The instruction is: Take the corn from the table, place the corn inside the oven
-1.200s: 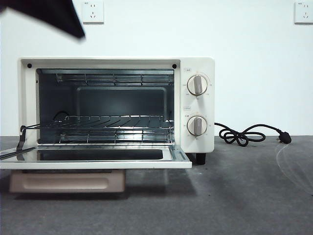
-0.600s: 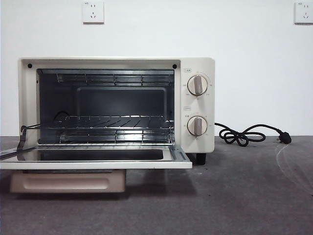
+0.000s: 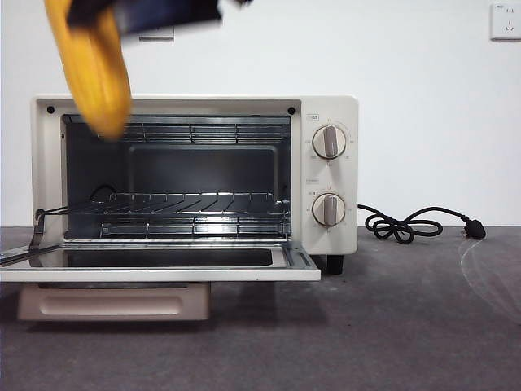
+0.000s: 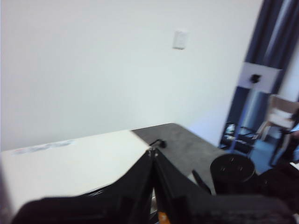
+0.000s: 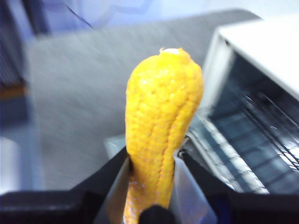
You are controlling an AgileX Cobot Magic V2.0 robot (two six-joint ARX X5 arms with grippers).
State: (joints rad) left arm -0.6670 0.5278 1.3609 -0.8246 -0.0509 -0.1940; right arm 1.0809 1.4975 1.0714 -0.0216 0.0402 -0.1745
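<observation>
The corn [image 3: 94, 69], yellow-orange and blurred by motion, hangs tip-down at the upper left in the front view, in front of the oven's top left corner. My right gripper [image 3: 155, 12] holds it from above. In the right wrist view the right gripper [image 5: 152, 163] is shut on the corn [image 5: 161, 121], with the oven [image 5: 261, 116] off to one side. The cream-white oven [image 3: 326, 110] stands on the table [image 3: 407, 326] with its door [image 3: 163, 265] folded down flat and its wire rack bare. My left gripper [image 4: 152, 154] is shut on nothing, above the oven's white top [image 4: 70, 163].
The oven's black cord [image 3: 407, 224] lies coiled on the table to the right of the oven. Two round knobs [image 3: 329, 141] sit on its right panel. Wall sockets [image 3: 505, 20] are on the white wall behind.
A second ago a dark arm tip showed at the top left, then left the view. Now the right gripper has come in at the top left, carrying the corn.
</observation>
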